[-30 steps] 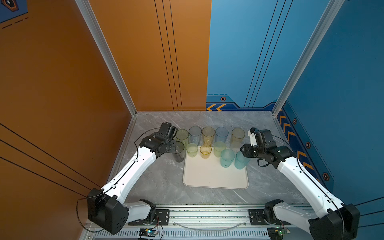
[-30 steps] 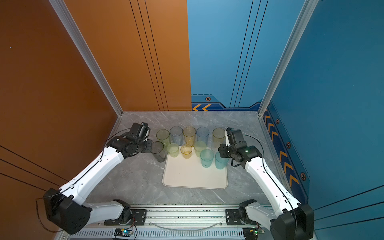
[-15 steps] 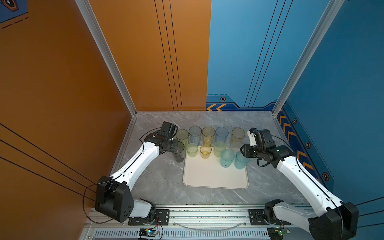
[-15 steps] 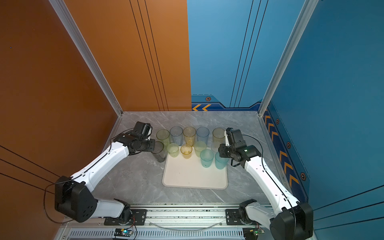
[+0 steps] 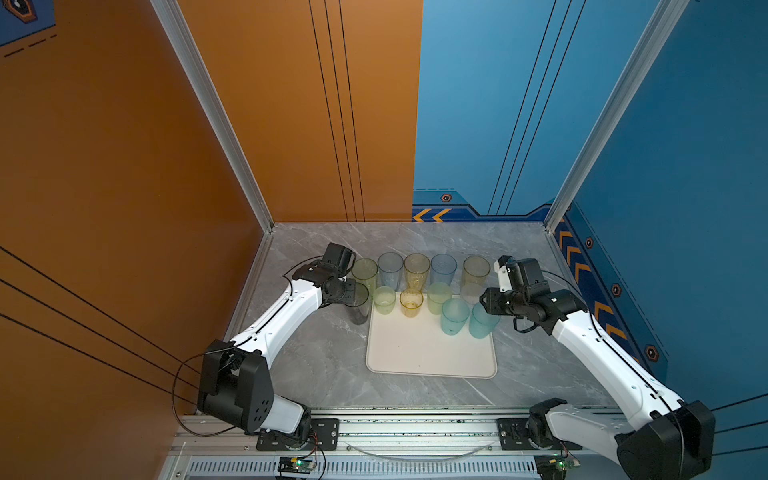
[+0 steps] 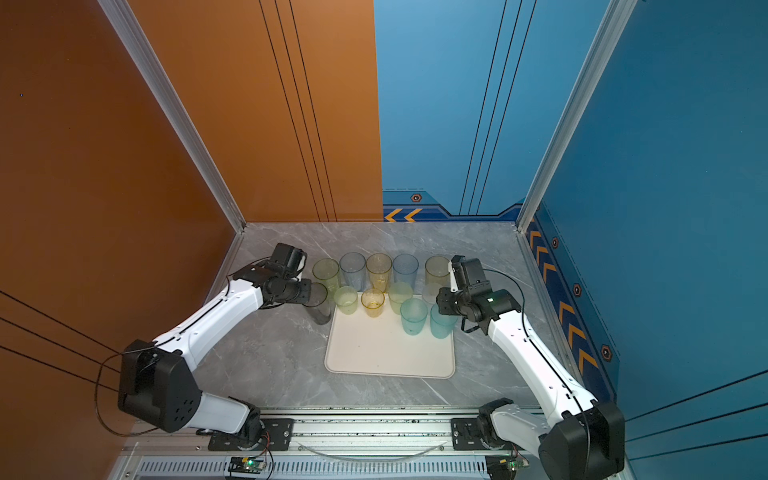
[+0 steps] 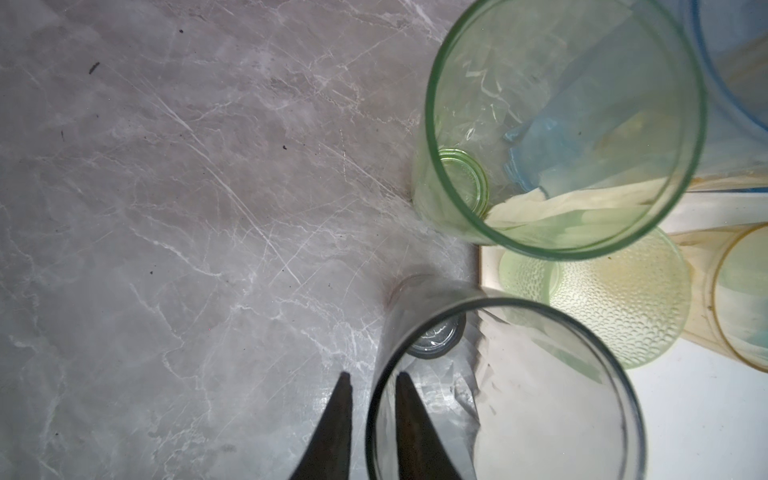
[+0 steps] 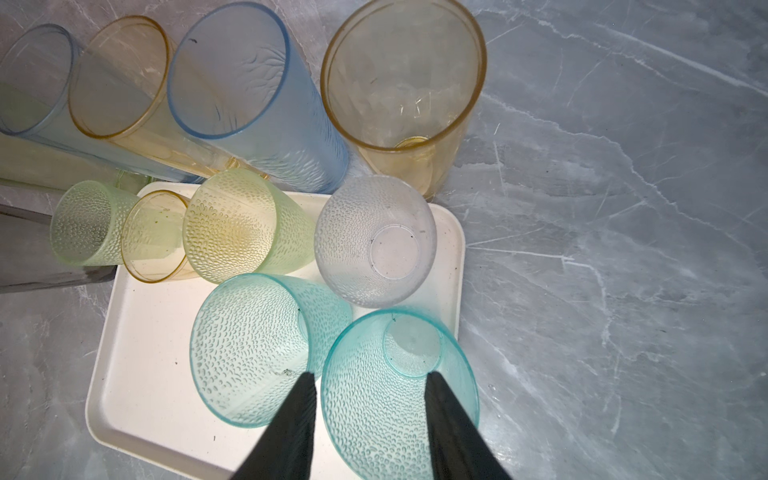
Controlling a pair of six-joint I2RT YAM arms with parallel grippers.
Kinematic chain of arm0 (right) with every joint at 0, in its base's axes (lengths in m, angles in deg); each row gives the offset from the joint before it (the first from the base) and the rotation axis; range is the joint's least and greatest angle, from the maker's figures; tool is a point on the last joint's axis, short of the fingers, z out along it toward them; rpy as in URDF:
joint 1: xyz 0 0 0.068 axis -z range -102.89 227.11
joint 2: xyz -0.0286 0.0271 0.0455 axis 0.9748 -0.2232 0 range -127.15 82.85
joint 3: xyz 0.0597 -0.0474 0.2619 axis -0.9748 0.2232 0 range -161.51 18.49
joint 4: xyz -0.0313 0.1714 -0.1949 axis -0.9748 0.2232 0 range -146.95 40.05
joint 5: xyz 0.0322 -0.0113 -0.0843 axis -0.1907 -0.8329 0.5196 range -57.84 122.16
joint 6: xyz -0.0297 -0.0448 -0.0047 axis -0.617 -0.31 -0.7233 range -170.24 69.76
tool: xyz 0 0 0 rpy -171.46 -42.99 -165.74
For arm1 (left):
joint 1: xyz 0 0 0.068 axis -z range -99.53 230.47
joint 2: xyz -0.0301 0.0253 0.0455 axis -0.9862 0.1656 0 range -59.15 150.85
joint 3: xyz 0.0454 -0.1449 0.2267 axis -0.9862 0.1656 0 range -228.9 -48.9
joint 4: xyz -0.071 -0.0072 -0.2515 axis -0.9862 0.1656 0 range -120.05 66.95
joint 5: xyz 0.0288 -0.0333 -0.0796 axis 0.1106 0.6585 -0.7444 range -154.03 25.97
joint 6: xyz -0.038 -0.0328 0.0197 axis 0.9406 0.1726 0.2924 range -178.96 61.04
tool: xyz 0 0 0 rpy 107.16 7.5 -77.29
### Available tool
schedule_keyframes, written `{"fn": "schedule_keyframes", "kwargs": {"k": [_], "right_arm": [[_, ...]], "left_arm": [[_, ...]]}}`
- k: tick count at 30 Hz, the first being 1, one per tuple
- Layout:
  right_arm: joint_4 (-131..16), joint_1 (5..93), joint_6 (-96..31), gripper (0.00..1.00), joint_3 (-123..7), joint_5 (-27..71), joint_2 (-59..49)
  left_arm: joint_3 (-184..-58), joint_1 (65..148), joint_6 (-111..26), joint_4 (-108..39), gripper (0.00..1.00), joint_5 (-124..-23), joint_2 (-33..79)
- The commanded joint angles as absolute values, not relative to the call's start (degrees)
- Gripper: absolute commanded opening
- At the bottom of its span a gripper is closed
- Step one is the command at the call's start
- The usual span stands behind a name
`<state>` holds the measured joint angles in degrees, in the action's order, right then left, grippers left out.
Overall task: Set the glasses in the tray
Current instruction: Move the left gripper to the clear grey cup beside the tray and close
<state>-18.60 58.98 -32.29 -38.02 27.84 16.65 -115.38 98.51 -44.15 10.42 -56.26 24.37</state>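
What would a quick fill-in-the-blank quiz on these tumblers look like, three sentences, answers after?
1. The left gripper straddles the wall of the grey tumbler: one jaw inside, one ___.
2. That tumbler stands on the ___, beside the tray, not in it.
3. Beyond the tray's far edge stands a row of ___ tall tumblers.

Missing words: outside; table; five.

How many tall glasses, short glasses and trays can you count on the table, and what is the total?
tall glasses: 6
short glasses: 6
tray: 1
Total: 13
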Motion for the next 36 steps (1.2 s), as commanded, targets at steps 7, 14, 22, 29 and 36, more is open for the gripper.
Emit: {"fn": "schedule_keyframes", "kwargs": {"k": [7, 14, 22, 29, 36], "right_arm": [[-18.6, 58.5, -32.1, 0.42, -39.7, 29.5, 15.8], [-18.7, 58.4, -32.1, 0.42, -39.8, 29.5, 15.7], [-18.7, 58.4, -32.0, 0.42, -39.9, 29.3, 15.6], [-18.8, 58.3, -32.2, 0.42, -40.1, 29.2, 15.6], [-19.0, 57.9, -31.9, 0.42, -40.2, 29.2, 15.2]], "left_arm": [[-115.1, 98.0, -45.0, 10.0, 0.13, -58.5, 26.7], [-115.5, 97.8, -45.6, 10.5, 0.08, -58.7, 26.9], [-117.0, 98.0, -46.8, 13.9, 0.06, -58.7, 25.8], [-118.4, 99.0, -47.6, 19.1, 0.05, -55.2, 22.6], [-120.4, 101.0, -48.0, 22.3, 0.05, -53.8, 17.7]]}}
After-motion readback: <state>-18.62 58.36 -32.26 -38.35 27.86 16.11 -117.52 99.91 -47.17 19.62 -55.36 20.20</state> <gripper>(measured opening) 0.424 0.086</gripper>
